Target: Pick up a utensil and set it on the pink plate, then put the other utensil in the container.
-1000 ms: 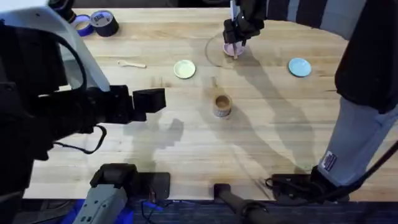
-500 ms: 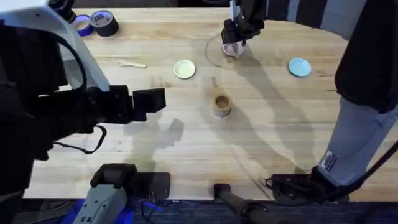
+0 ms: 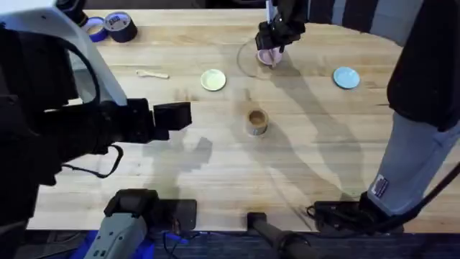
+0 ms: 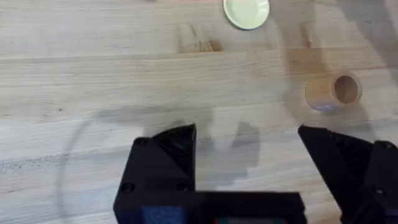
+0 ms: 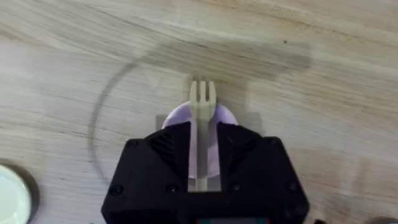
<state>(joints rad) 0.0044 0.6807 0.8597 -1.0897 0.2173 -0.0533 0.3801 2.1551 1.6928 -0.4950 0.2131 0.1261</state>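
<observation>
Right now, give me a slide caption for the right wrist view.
Right hand releases the wooden fork on the pink plate on the wooden table.

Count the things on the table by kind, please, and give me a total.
Plates: 3, pink, pale yellow, light blue
Wooden utensils: 2, fork, spoon
Brown cup: 1
Tape rolls: 2, black, blue
Total: 8
</observation>
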